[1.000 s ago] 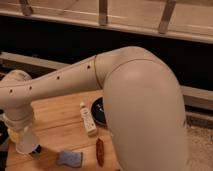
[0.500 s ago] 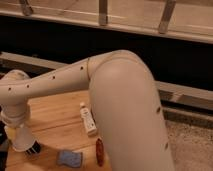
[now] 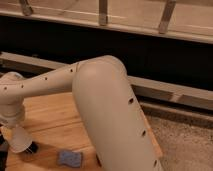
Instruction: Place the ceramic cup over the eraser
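1. My gripper (image 3: 15,128) is at the near left of the scene, at the end of the wrist that bends down from my long pale arm (image 3: 107,115).
2. The gripper's pale housing is directly under the wrist, a little tilted. Its wide rim is above the wood or already on it; I cannot tell which.
3. My gripper's end is in view, but I cannot tell if the gripper clamps anything or is loose.
4. The gripper's dark fingers stick out of the housing's rim. They are small and plainly visible.
5. I judge the task is not done. I see no cup at my gripper. What is left is to place the cup over the eraser.
6. A blue-grey pad (image 3: 70,158) lies to the right of the gripper, apart from it.
7. The surface is a light wooden table (image 3: 50,112). To the right of it is a speckled grey floor (image 3: 185,145), and far behind is a dark wall band with a pale rail (image 3: 170,90).
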You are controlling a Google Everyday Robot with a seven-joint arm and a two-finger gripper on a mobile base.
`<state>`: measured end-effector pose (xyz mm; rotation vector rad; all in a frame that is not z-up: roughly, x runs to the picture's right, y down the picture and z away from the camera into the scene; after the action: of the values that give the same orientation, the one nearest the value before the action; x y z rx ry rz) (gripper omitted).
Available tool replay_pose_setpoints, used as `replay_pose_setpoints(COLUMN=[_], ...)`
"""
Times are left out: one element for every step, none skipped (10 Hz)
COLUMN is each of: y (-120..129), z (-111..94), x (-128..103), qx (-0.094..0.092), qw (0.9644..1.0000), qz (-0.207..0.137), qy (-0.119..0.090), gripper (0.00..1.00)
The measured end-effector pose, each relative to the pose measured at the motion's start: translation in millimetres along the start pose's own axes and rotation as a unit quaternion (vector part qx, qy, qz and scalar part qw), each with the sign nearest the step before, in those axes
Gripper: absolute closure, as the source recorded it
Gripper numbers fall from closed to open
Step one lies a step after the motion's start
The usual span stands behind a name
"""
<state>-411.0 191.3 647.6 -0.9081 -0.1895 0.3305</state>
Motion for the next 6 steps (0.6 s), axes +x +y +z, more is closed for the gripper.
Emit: replay_pose_setpoints(y=[1.6,2.0,2.8,4.3,5.6,5.2], z=[-3.3,-8.7,-12.6,-15.9,-18.5,-20.2], x=[6.0,12.0,15.9,19.0,21.2,23.9], qx=[0.004,0.01,0.015,0.02,0.023,0.025], qw=[1.0,0.9999,0.9998,0.9996,0.9995,0.9993], qz=[0.005,0.011,0.014,0.017,0.019,0.023], qy=[0.004,0.006,0.008,0.01,0.011,0.013], gripper=[1.0,1.0,1.0,1.0,1.0,1.0])
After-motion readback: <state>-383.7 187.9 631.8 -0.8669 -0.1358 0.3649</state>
